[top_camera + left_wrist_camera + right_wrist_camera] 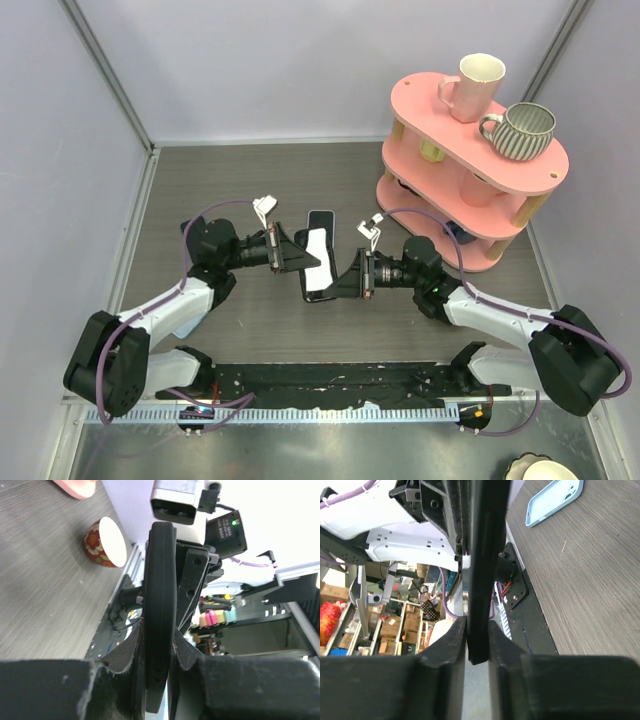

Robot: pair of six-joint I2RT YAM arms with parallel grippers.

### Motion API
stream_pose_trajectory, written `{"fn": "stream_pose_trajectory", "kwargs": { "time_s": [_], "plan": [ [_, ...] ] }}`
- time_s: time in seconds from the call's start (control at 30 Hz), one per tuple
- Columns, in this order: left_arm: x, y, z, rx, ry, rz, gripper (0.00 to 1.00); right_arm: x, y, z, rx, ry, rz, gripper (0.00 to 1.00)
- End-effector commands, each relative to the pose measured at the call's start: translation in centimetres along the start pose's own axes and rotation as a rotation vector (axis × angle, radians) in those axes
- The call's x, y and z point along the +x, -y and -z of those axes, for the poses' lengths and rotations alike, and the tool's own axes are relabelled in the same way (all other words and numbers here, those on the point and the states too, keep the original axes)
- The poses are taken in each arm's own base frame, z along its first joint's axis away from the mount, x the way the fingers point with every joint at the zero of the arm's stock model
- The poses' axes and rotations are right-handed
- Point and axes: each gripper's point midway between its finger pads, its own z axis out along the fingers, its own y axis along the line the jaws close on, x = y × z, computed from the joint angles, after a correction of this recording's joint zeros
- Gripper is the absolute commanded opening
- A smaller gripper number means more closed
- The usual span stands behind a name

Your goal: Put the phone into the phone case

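Observation:
A black-rimmed phone case (318, 265) hangs roughly flat above the table's middle, held between both grippers. Its white upper face looks like the phone, but I cannot tell whether it is fully seated. My left gripper (303, 258) clamps the case from the left. In the left wrist view its pads (187, 652) press both sides of the thick black edge (160, 580). My right gripper (340, 283) clamps it from the lower right. In the right wrist view its fingers (450, 640) close on the thin black edge (487, 555).
A black flat slab (321, 220) lies just beyond the held case. A light blue case (555, 500) lies on the table under the left arm (188, 325). A pink three-tier shelf (440, 110) with mugs stands back right. A red bowl (102, 542) sits beyond the rail.

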Motion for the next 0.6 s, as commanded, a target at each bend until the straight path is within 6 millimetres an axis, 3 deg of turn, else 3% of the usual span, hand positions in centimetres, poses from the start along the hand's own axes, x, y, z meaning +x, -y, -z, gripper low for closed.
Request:
{"fn": "stream_pose_trajectory", "kwargs": {
  "time_s": [0.0,0.07,0.13,0.17,0.2,0.23,0.27,0.3,0.37,0.5,0.57],
  "plan": [
    [-2.1,0.7,-0.6,-0.051,0.029,-0.147,0.00,-0.5,0.4,-0.2,0.031,0.044,0.078,0.13],
    [-1.8,-0.1,-0.3,-0.107,0.011,-0.154,0.00,-0.6,0.8,-0.1,0.059,0.061,0.067,0.02],
    [-1.8,0.1,-0.1,-0.113,0.009,-0.198,0.00,-1.2,1.0,0.0,0.096,0.076,0.075,0.01],
    [-1.6,-0.1,0.0,-0.132,0.004,-0.191,0.00,-0.8,2.0,0.2,0.154,0.060,0.039,0.01],
    [-1.7,-0.3,0.1,-0.143,0.008,-0.202,0.00,-1.6,2.0,0.2,0.184,0.090,0.063,0.01],
    [-1.7,-0.2,0.2,-0.146,0.006,-0.213,0.00,-1.7,2.1,0.3,0.191,0.093,0.065,0.06],
    [-1.6,-0.2,0.2,-0.145,0.005,-0.211,0.00,-1.9,1.7,0.4,0.180,0.105,0.076,0.29],
    [-1.4,0.0,0.2,-0.130,-0.006,-0.213,0.00,-2.0,1.4,0.5,0.174,0.119,0.081,0.40],
    [-1.2,0.8,0.0,-0.076,-0.011,-0.196,0.00,-2.7,-0.3,0.6,0.115,0.153,0.112,0.55],
    [-0.4,2.5,-0.1,0.033,-0.051,-0.159,0.00,-4.0,-2.0,0.7,0.095,0.176,0.155,0.59],
    [0.1,3.1,0.2,0.053,-0.076,-0.168,0.00,-4.7,-1.6,1.0,0.135,0.195,0.172,0.60]
  ]
}}
